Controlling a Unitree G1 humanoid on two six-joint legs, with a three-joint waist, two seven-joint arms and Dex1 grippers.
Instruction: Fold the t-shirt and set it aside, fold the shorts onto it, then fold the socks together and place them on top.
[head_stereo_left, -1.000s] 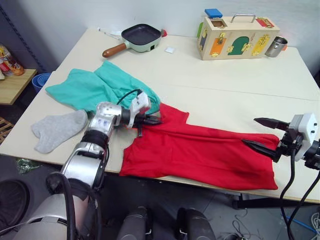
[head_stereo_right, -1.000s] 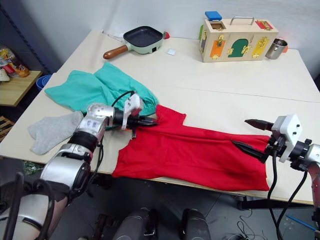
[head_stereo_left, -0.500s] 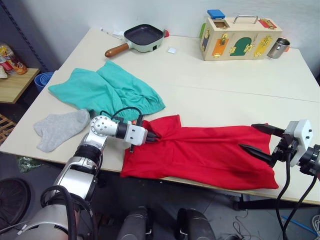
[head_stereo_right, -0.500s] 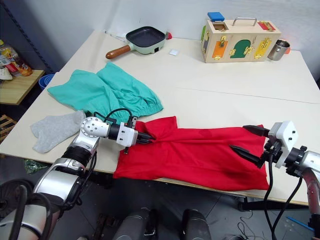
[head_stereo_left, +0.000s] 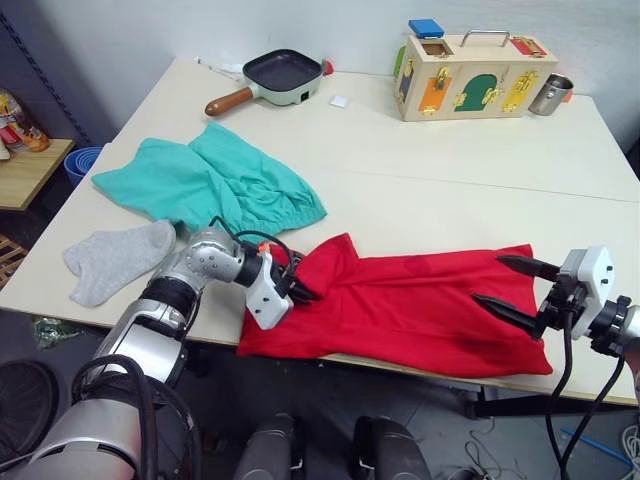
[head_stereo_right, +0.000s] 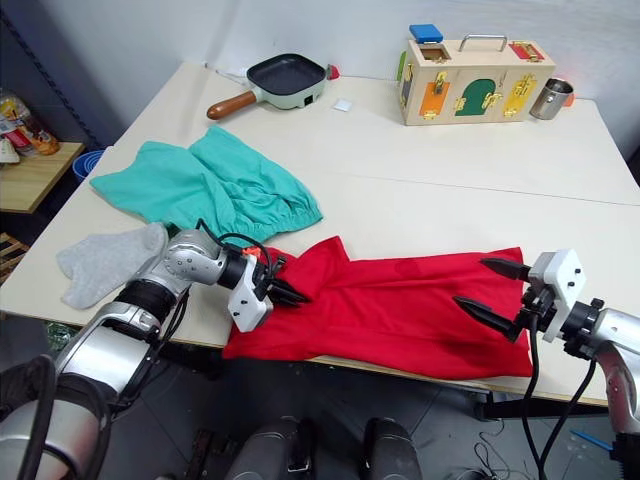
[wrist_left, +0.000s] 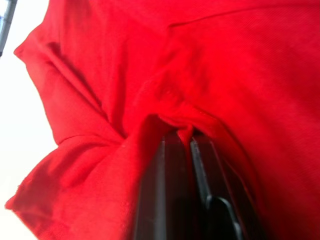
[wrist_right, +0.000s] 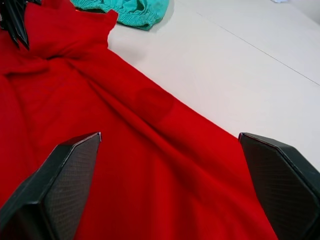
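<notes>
The red t-shirt (head_stereo_left: 410, 305) lies stretched along the table's front edge, bunched at its left end. My left gripper (head_stereo_left: 300, 291) is shut on a fold of that bunched end; the left wrist view shows red cloth pinched between the fingers (wrist_left: 172, 170). My right gripper (head_stereo_left: 512, 285) hovers open over the shirt's right end, fingertips (wrist_right: 70, 165) spread wide above the cloth. The teal shorts (head_stereo_left: 210, 185) lie crumpled behind the left gripper. One grey sock (head_stereo_left: 115, 258) lies flat at the front left.
A green frying pan (head_stereo_left: 272, 75) with a wooden handle sits at the back left. A wooden latch box (head_stereo_left: 470, 75) and a metal cup (head_stereo_left: 552, 93) stand at the back right. A side table (head_stereo_left: 25, 170) stands off the left edge.
My left gripper has dragged the shirt's left end toward the front edge, bunching it away from the shorts. The right gripper has lowered slightly toward the shirt's right end, still open.
</notes>
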